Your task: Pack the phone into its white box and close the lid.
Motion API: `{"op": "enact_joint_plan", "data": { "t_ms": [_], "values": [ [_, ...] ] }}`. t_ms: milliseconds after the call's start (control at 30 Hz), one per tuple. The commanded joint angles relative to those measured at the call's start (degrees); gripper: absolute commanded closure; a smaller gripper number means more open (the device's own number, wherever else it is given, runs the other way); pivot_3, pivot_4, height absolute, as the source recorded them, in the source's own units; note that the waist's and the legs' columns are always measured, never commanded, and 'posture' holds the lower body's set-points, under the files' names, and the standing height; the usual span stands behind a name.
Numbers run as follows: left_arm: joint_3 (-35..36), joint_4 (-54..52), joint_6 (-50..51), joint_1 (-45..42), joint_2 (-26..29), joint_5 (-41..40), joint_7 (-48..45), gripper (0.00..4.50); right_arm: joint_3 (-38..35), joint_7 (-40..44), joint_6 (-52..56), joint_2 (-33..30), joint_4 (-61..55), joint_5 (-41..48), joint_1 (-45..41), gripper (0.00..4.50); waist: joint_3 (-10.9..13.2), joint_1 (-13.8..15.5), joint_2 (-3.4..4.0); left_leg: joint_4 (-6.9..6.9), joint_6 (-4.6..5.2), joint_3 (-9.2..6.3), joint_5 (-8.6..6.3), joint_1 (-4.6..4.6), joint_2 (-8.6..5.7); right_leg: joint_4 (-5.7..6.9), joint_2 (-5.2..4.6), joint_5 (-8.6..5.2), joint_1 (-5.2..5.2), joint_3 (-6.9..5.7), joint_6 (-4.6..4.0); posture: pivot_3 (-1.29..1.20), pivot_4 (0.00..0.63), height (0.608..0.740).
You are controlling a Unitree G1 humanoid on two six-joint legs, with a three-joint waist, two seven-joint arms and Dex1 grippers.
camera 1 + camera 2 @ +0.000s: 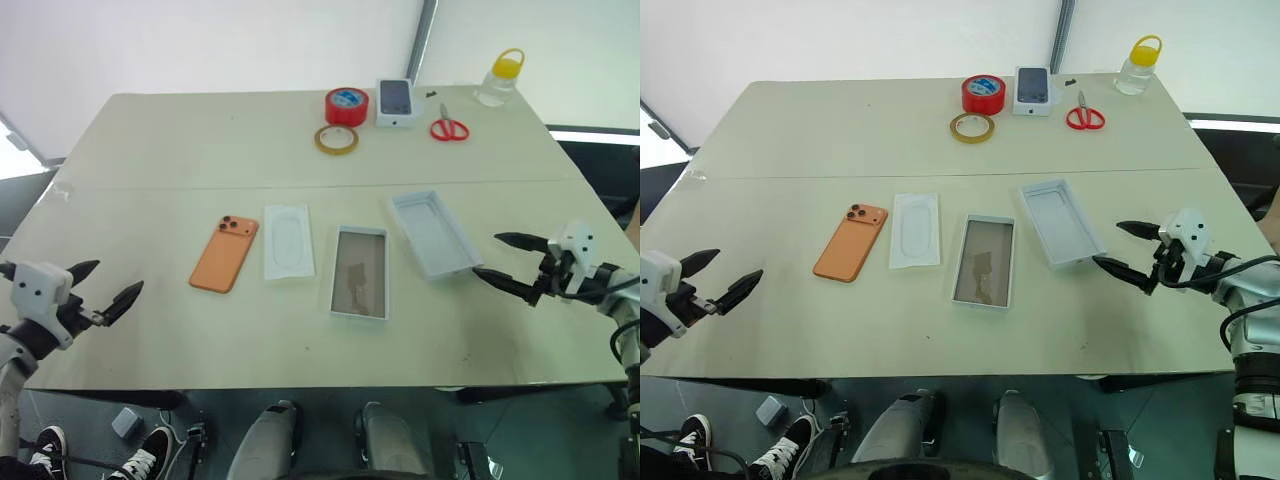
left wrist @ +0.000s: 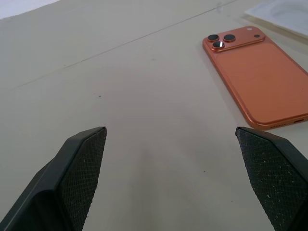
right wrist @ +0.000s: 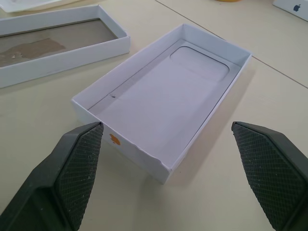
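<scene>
In the right wrist view, the lid bears an orange mark.

Head pair overhead; wrist cameras close.

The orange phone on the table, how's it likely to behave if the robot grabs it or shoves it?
The phone lies flat, camera side up, and looks like a rigid slab, so it probably won't bend. Its smooth, glossy back suggests it may slip in a pincer. Being thin and flat, it would likely slide rather than tip or roll.
</scene>
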Motion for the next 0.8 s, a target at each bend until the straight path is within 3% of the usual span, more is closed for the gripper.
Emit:
{"op": "enact_joint_plan", "data": {
  "t_ms": [33, 800],
  "values": [
    [2.1, -1.3, -1.2, -1.1, 0.8, -0.6, 0.2, 0.0, -1.9, 0.0, -0.8, -1.5, 0.0, 0.3, -0.5, 0.04, 0.0, 0.0, 0.0, 0.0, 0.0, 0.0, 0.0, 0.0, 0.0, 0.0, 0.0, 0.0, 0.0, 0.0, 0.0, 0.0, 0.15, 0.74],
    [-0.5, -4.9, 0.8, -3.1, 0.2, -0.6, 0.2, 0.0, -0.1, -1.1, -1.8, 0.8, -1.1, -0.7, -1.7, 0.04, 0.0, 0.0, 0.0, 0.0, 0.0, 0.0, 0.0, 0.0, 0.0, 0.0, 0.0, 0.0, 0.0, 0.0, 0.0, 0.0, 0.15, 0.74]
  ]
}}
